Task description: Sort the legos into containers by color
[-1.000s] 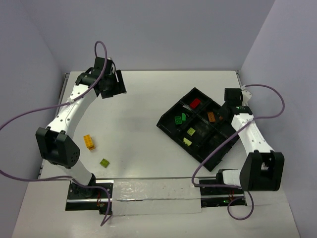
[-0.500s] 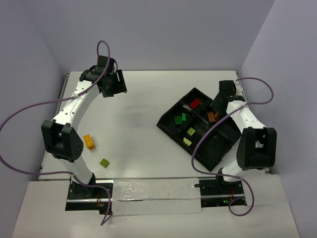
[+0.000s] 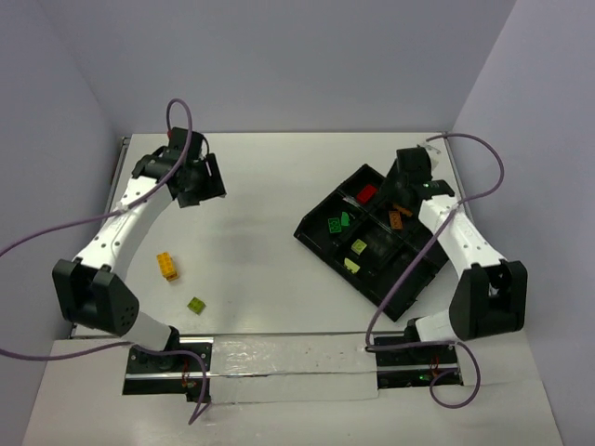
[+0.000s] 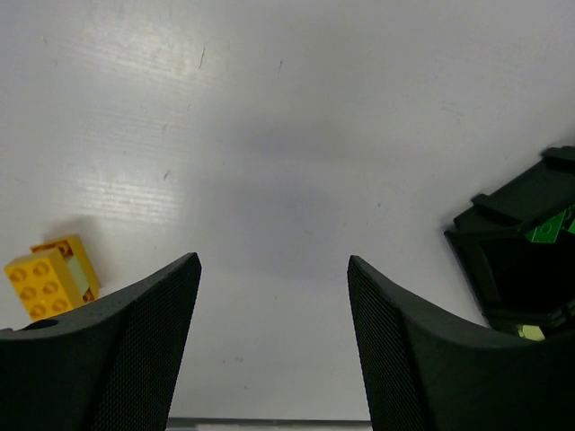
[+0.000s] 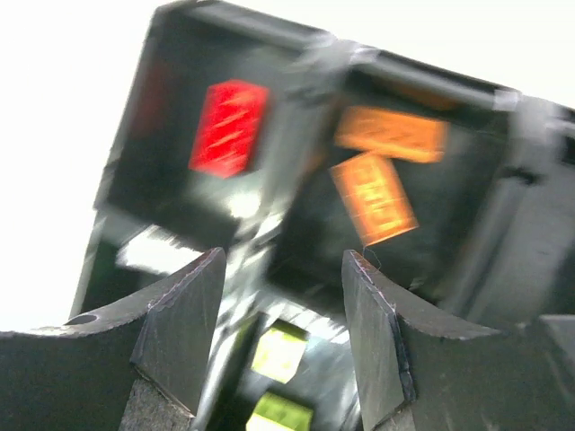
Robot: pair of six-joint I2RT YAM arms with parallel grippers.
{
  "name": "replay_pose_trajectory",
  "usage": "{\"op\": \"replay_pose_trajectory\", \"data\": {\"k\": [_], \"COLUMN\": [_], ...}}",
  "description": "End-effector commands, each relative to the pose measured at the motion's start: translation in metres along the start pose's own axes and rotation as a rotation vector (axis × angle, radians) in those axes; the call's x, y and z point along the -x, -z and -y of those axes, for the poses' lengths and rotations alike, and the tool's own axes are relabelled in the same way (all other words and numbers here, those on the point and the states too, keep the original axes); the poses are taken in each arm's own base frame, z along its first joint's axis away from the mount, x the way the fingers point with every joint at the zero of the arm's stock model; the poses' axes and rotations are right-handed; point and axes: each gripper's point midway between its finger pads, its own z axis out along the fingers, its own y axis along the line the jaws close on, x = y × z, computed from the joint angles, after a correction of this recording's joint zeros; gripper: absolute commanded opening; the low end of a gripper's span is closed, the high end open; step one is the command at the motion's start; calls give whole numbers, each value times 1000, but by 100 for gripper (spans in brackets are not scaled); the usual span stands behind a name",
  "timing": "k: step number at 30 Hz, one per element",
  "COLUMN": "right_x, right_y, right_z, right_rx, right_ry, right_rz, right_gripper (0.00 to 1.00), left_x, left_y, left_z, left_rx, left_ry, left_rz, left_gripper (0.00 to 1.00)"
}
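The counter [image 3: 279,186] carries the black tray [image 3: 311,229]. The job looks nearly done: most legos are in the tray, each color in its own box, and two wait outside.

The left gripper [image 4: 269,265] is wide open and empty above the counter. The right gripper [image 5: 283,260] is open and empty over the tray.

The yellow lego [image 3: 166,266] and the green lego [image 3: 196,304] lie on the counter near the left arm.

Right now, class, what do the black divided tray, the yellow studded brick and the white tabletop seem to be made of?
Black divided tray: likely thin moulded plastic, glossy; light glints off its walls. Yellow studded brick: hard plastic, smooth, with moulded round studs. White tabletop: unclear, perhaps laminate or painted board; soft sheen, small scuffs.
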Motion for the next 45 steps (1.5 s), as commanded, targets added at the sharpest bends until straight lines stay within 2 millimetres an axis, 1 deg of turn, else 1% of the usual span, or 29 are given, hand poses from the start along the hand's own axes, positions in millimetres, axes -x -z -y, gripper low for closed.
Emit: {"op": "replay_pose_trajectory", "data": {"k": [1, 3, 6, 8, 10, 13, 15, 17, 18, 21, 24, 32, 36, 43, 45], "right_x": [0, -14, -41, -51, -57, -57, -53, -50, -49, -47, -49, -50, -48, -49, -49], "right_y": [52, 62, 74, 75, 75, 75, 76, 77, 78, 80, 78, 75, 74, 73, 72], "right_z": [-69, -86, -109, -113, -115, -116, -115, -114, -113, -111, -109, -111, -112, -113, -113], "right_rx": [204, 251, 321, 333, 334, 335, 326, 319, 316, 312, 304, 302, 296, 295, 289], "right_ry": [119, 137, 154, 164, 170, 181, 190, 196, 198, 199, 206, 213, 218, 224, 223], "right_rz": [62, 39, -5, -24, -32, -27, -17, -7, -2, 7, 1, -7, -6, -13, -13], "right_gripper": [62, 63, 64, 64, 64, 64, 65, 65, 65, 65, 65, 65, 65, 65, 65], "left_x": [-16, -33, -59, -74, -95, -134, -152, -159, -169, -185, -205, -221, -229, -229, -232], "left_y": [18, 25, 38, 41, 41, 35, 29, 24, 20, 11, 2, -16, -22, -36, -38], "left_z": [-15, -25, -53, -63, -72, -88, -90, -89, -91, -94, -99, -105, -107, -110, -114], "left_rx": [29, 66, 165, 199, 235, 344, 363, 359, 370, 389, 421, 442, 443, 444, 460], "left_ry": [68, 111, 238, 306, 373, 471, 520, 559, 570, 619, 642, 681, 695, 690, 685], "left_rz": [-11, -43, -13, -18, -55, -159, -207, -219, -240, -272, -314, -346, -363, -360, -356], "left_gripper": [73, 71, 71, 71, 71, 74, 74, 75, 76, 90, 91, 90, 85, 79, 75]}}
